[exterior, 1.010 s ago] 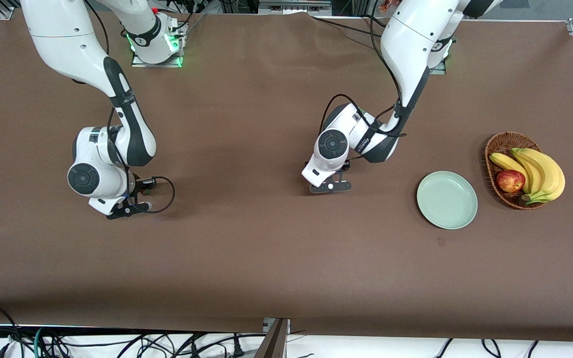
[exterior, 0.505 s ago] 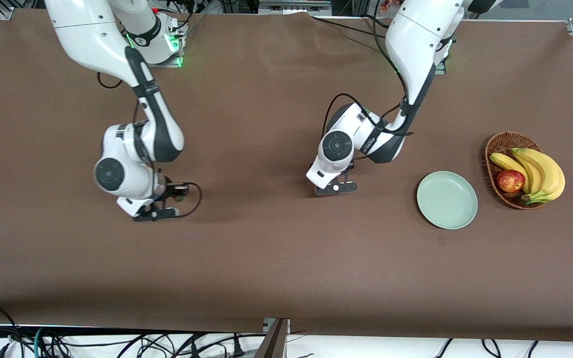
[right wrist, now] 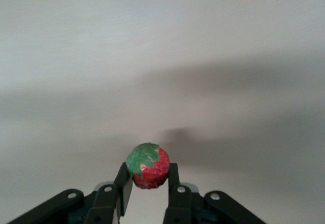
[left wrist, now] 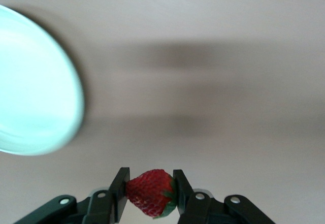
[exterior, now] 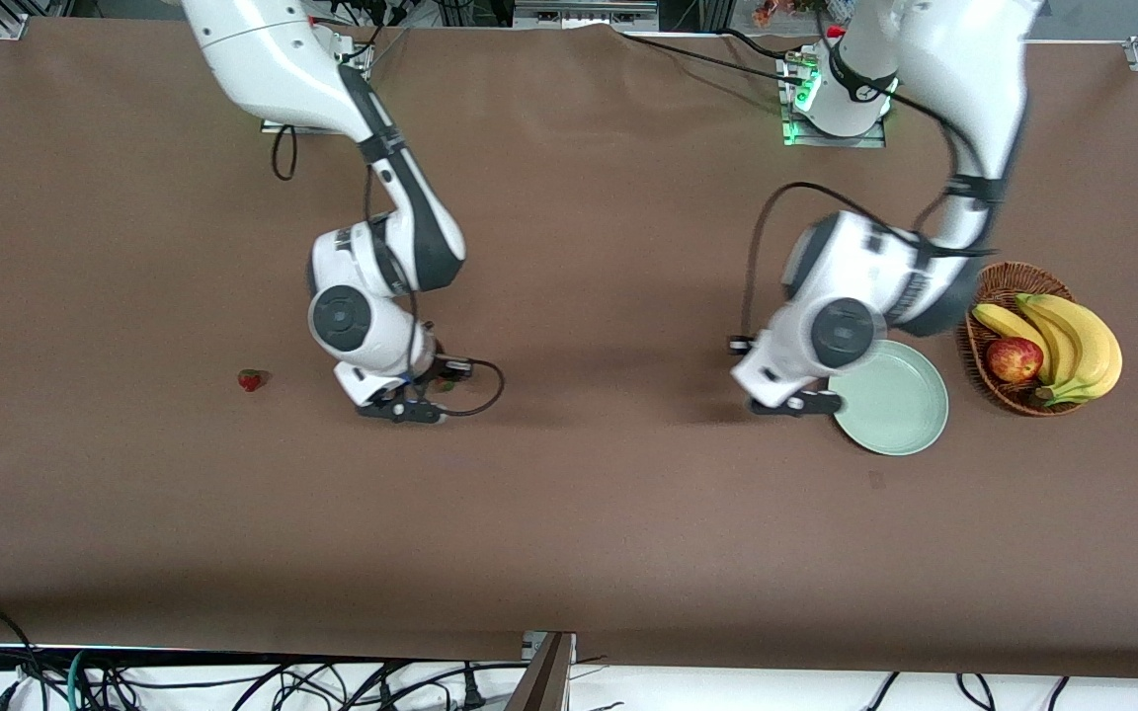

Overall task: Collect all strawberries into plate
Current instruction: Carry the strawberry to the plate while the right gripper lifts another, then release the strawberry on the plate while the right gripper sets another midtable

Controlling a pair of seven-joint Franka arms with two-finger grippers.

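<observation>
My left gripper [exterior: 796, 400] is shut on a red strawberry [left wrist: 151, 192] and hangs well above the table beside the rim of the pale green plate [exterior: 900, 405]. The plate also shows in the left wrist view [left wrist: 30, 92], and no berry is on the part I can see. My right gripper [exterior: 421, 395] is shut on a second strawberry [right wrist: 148, 169], green cap up, low over the middle of the table. A third strawberry [exterior: 251, 379] lies on the table toward the right arm's end.
A brown wicker basket [exterior: 999, 281] stands beside the plate toward the left arm's end, holding bananas [exterior: 1073, 341] and a red-yellow apple [exterior: 1014, 358]. A brown cloth covers the table.
Both arms have moved toward the left arm's end, each with its strawberry. The left gripper has reached the plate's edge. The strawberry on the table has come into view.
</observation>
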